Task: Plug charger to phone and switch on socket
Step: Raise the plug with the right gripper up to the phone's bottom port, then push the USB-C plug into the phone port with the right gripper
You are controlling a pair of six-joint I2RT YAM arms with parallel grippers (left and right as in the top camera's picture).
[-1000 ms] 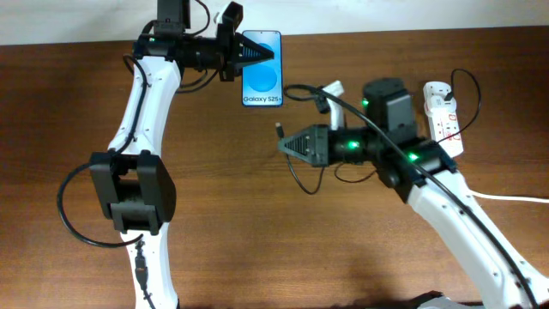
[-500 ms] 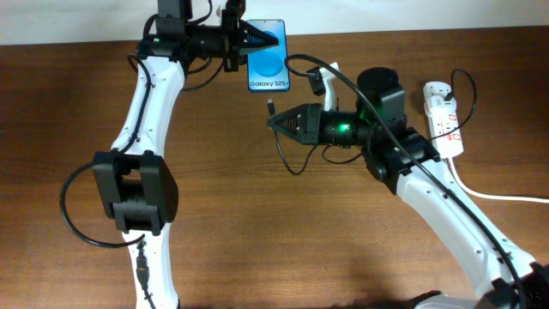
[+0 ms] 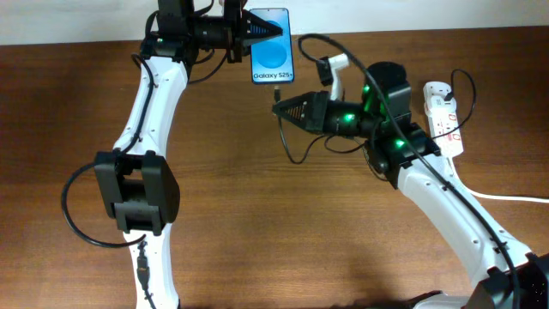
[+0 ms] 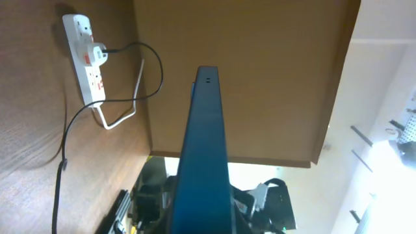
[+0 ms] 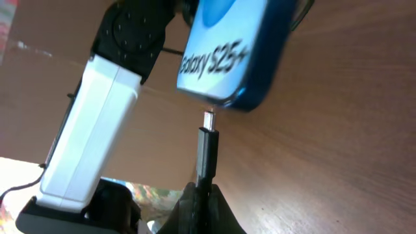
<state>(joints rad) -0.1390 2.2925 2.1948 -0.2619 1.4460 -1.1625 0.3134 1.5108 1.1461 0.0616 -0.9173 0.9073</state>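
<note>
Has carried the phone (image 3: 273,58) a little toward 1 o'clock since a second ago, nearer the far edge of the table (image 3: 257,232). Has swung the right gripper (image 3: 281,107) up from mid-table toward 12 o'clock in the same second. Has brought the plug (image 3: 277,92) of the charger (image 3: 290,154) from well below the phone to just under its lower short edge. Has left the socket (image 3: 442,116) alone at 3 o'clock, by the right edge.

Holds the phone in the left gripper (image 3: 257,33), closed on its upper half from the 9 o'clock side, screen facing the overhead camera. Appears to keep it raised off the wood, with shadow beneath it in the right wrist view. Pinches the plug's black body in the right gripper, fingers closed tight on it, metal tip (image 5: 208,121) pointing to 12 o'clock. Sets that tip directly at 6 o'clock of the phone, just short of the bottom edge, not inserted, with only a thin gap between them.

Little room at 12 o'clock: phone's top end overlapping the table's far edge in the overhead view. Open wood from 5 to 8 o'clock. Slack charger loop at 6 o'clock under the right gripper. More black cable arcing past 3 o'clock of the phone. White cord (image 3: 506,197) trailing off at 4 o'clock.
</note>
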